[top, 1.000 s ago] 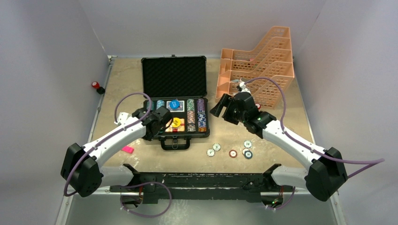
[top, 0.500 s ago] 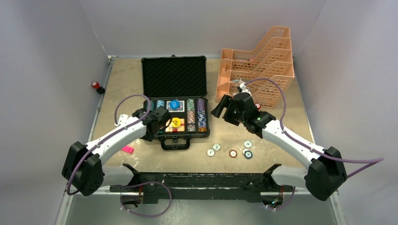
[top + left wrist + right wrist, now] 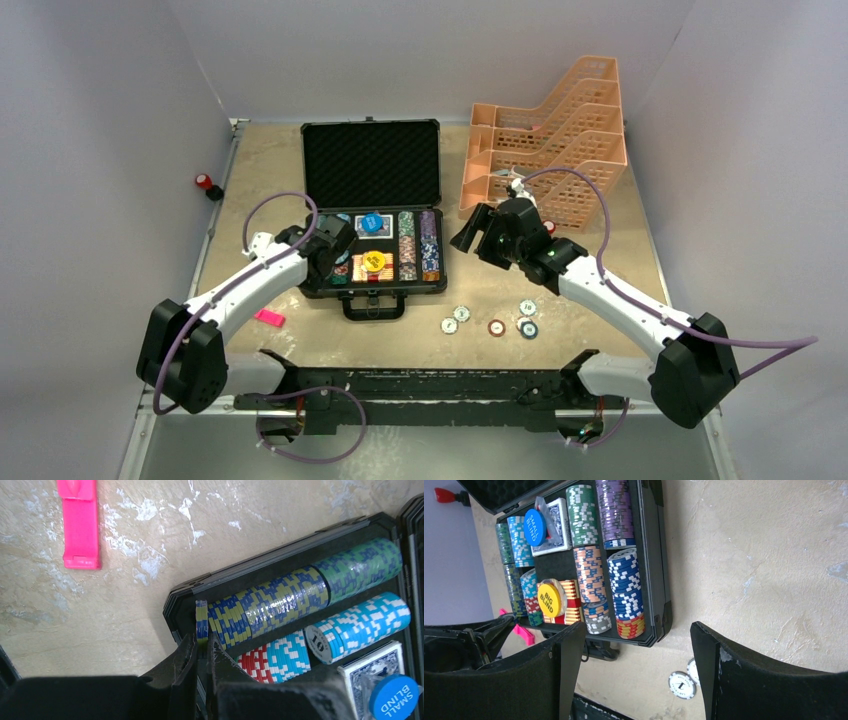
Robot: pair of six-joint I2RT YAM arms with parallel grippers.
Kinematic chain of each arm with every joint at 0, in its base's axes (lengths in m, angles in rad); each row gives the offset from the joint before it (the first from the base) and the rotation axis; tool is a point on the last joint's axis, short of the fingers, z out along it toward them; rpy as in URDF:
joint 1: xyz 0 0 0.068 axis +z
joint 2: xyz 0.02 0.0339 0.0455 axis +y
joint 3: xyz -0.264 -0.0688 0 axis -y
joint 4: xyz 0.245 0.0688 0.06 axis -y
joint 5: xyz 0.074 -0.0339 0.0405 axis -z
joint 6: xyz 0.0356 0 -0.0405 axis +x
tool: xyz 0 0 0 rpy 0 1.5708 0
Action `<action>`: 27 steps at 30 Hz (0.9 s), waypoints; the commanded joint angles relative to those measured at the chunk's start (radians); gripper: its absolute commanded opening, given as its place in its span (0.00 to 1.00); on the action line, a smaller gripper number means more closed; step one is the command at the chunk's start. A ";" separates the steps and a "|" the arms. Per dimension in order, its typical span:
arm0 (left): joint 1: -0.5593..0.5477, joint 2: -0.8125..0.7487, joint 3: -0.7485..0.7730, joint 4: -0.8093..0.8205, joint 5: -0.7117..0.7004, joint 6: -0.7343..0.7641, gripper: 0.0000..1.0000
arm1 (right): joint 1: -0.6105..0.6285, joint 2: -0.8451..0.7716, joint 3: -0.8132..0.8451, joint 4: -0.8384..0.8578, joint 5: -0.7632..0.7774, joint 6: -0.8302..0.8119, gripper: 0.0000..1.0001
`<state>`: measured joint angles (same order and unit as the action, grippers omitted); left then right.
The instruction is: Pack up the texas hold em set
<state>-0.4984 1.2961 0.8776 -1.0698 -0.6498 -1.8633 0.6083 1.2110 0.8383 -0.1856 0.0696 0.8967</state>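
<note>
The black briefcase point(image 3: 370, 160) lies open mid-table, its tray holding rows of poker chips point(image 3: 418, 245), a blue dealer button point(image 3: 372, 222) and a yellow one point(image 3: 374, 262). My left gripper point(image 3: 325, 247) is over the tray's left column. In the left wrist view it point(image 3: 201, 642) is shut on blue and yellow-green chips point(image 3: 201, 617), held on edge at the near end of the matching row point(image 3: 280, 602) in the case corner. A card deck point(image 3: 380, 667) lies beside it. My right gripper point(image 3: 474, 228) is open and empty, raised right of the case point(image 3: 659, 555). Several loose chips point(image 3: 496, 327) lie on the table.
The peach lattice tray rack point(image 3: 550, 140) stands at the back right. A flat pink marker point(image 3: 271, 319) lies left of the case handle and also shows in the left wrist view point(image 3: 80, 525). A small red object point(image 3: 204, 182) sits at the left wall.
My left gripper has moved left and farther back along the case's left chip column, still holding the chips. The right arm has hardly moved.
</note>
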 commanded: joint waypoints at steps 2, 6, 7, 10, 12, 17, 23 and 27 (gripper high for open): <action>0.008 -0.002 0.011 0.103 0.034 0.058 0.06 | -0.002 -0.007 0.012 -0.002 0.027 0.004 0.79; 0.008 -0.019 -0.011 0.137 0.093 0.060 0.12 | -0.004 -0.006 0.013 0.001 0.027 0.005 0.79; 0.008 -0.023 -0.017 0.148 0.111 0.062 0.16 | -0.003 -0.005 0.016 0.000 0.027 0.004 0.79; 0.008 -0.026 -0.027 0.170 0.123 0.068 0.27 | -0.004 -0.003 0.019 0.000 0.027 0.003 0.79; 0.008 -0.027 -0.023 0.172 0.107 0.078 0.39 | -0.004 -0.003 0.019 0.000 0.026 0.000 0.79; 0.008 -0.033 0.020 0.136 0.034 0.114 0.67 | -0.004 -0.008 0.019 -0.003 0.029 -0.005 0.79; 0.008 -0.072 0.092 0.141 -0.016 0.248 0.69 | -0.003 -0.011 0.025 -0.040 0.048 -0.012 0.79; 0.008 -0.129 0.131 0.265 -0.001 0.469 0.70 | -0.004 -0.019 0.019 -0.124 0.105 -0.019 0.79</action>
<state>-0.4973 1.2404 0.9344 -0.9131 -0.6128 -1.6260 0.6083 1.2110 0.8383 -0.2260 0.0971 0.8936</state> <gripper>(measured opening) 0.694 0.793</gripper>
